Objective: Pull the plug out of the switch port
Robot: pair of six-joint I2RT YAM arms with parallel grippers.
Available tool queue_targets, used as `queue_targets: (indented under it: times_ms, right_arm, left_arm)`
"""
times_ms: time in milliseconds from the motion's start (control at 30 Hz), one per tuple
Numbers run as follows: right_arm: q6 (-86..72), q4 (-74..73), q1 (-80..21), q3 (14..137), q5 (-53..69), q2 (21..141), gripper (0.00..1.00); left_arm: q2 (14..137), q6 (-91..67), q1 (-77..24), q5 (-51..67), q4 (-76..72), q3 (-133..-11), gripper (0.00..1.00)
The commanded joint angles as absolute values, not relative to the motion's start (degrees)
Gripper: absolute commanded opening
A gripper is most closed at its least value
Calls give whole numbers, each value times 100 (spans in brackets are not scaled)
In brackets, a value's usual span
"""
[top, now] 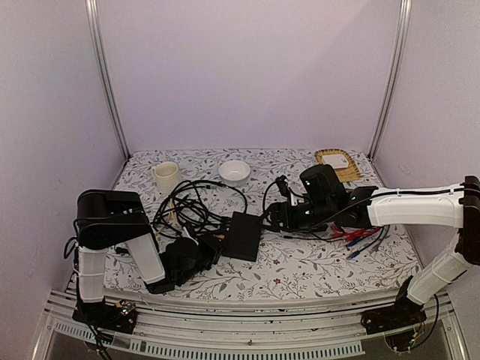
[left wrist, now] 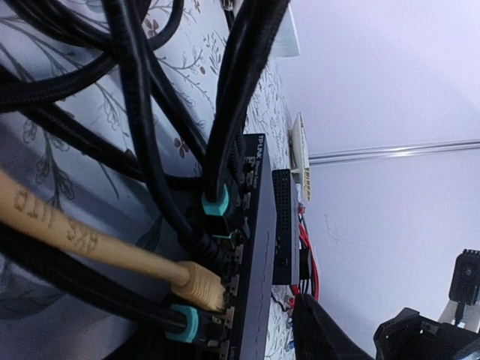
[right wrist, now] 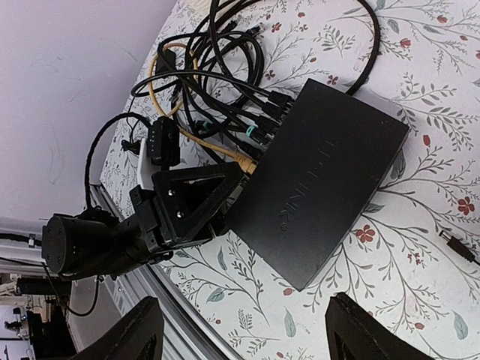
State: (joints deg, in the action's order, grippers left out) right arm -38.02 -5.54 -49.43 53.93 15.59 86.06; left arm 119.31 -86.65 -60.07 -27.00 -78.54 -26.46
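The switch [top: 244, 235] lies flat on the flowered cloth, a matte black box [right wrist: 330, 176]. Several plugs sit in the ports along its left edge [left wrist: 240, 247]: black cables with teal boots [left wrist: 215, 201] and one tan plug [left wrist: 199, 285] on a yellow cable. My left gripper [top: 204, 250] is right at that port edge, its triangular finger [right wrist: 196, 196] over the tan plug's end. Whether its jaws hold anything is hidden. My right gripper [right wrist: 255, 334] hovers open above the switch's near corner, with nothing between its fingers [right wrist: 142, 334].
A tangle of black cables [top: 191, 202] spreads left of the switch. A second, vented black box [left wrist: 282, 225] stands beyond it, with red and blue wires [top: 364, 236] nearby. A cup [top: 166, 176], a bowl [top: 235, 172] and a wicker mat [top: 335, 161] line the back.
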Motion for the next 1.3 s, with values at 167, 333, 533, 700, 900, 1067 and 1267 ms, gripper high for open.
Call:
queue_targets:
  times_ms: [167, 333, 533, 700, 900, 1067, 1267]
  right_arm:
    - [-3742, -492, -4891, 5334, 1600, 8436, 77]
    - [-3732, -458, -4889, 5367, 1600, 8477, 77]
    - [-3724, -458, -4880, 5418, 1591, 8519, 77]
    - [-3718, -460, -4883, 5433, 1574, 8522, 77]
    - [-3769, -425, -4880, 5408, 1573, 8531, 77]
    - [-3844, -317, -4883, 5339, 1595, 8518, 76]
    - [-3874, -188, -4884, 5259, 1702, 8519, 76]
  left_arm:
    - [12227, -7945, -5931, -1897, -7980, -2621, 49]
    - [12213, -7752, -5842, -1652, -8024, -2568, 44]
    - [12118, -7561, -5745, -1479, -8077, -2541, 32]
    - [12018, -7460, -5672, -1340, -8008, -2576, 25]
    - [11918, -7406, -5639, -1249, -7954, -2584, 19]
    - [11780, -7419, -5636, -1224, -7855, -2629, 14]
    - [11414, -7382, -5642, -1140, -7236, -2810, 12]
